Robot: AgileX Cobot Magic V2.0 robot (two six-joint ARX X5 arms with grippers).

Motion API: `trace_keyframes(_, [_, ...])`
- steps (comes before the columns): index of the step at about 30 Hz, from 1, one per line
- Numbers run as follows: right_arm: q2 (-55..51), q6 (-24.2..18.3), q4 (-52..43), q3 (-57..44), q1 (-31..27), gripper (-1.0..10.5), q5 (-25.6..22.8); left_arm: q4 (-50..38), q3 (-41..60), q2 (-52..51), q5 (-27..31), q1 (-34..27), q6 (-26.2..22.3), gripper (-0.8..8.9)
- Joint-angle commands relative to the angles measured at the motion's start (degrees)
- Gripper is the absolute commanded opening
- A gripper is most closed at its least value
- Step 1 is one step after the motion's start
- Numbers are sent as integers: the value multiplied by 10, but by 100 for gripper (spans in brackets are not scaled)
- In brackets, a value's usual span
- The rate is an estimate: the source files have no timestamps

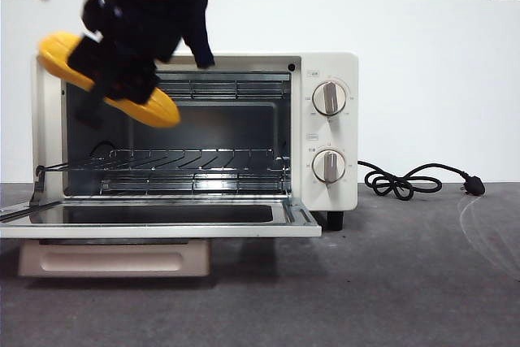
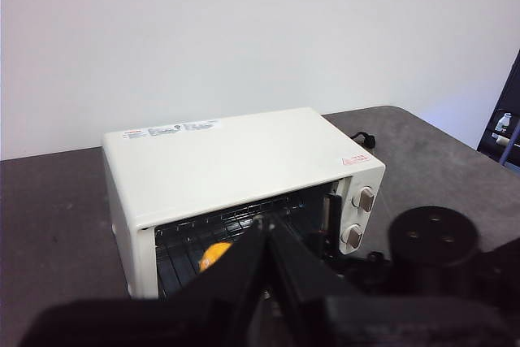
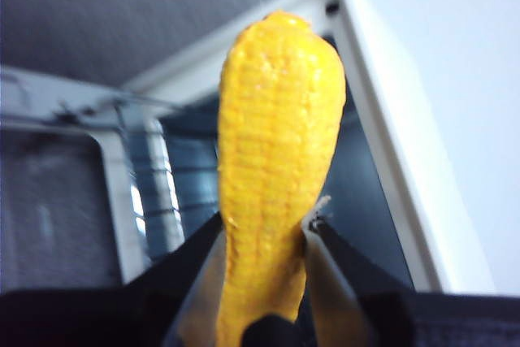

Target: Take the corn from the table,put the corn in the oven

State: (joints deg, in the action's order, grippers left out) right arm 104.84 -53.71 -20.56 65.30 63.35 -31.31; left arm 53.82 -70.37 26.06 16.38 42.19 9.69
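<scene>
You are in the carrying step: your right gripper [image 3: 264, 233] is clamped on the corn [image 1: 110, 79], held in the air at the upper left of the oven [image 1: 195, 144] mouth, door [image 1: 158, 219] down. The cob's long axis slants, one end pointing down into the oven. Next, I judge, push it deeper over the rack [image 1: 187, 160], lower, then release. The left gripper [image 2: 268, 237] waits in front of the oven, jaws together, empty.

I see the corn [image 3: 276, 168] is shiny yellow plastic with bumpy rows. The oven [image 1: 341, 67] has a smooth cream shell, and its wire rack [image 1: 195, 160] is shiny metal. The table [image 1: 390, 282] is dull grey and looks a bit rough. The cord [image 1: 406, 180] looks like smooth black rubber.
</scene>
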Motion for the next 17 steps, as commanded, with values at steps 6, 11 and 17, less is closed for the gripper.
trace_keyframes(6, [49,-35,28,50,-26,-16,-18,15,5,-2,2,1,4,-6])
trace_keyframes(11, [73,-40,70,76,-44,-15,-21,16,5,-2,2,1,3,-6])
trace_keyframes(17, [86,-39,92,81,-57,-1,-28,27,5,-2,2,1,3,-6])
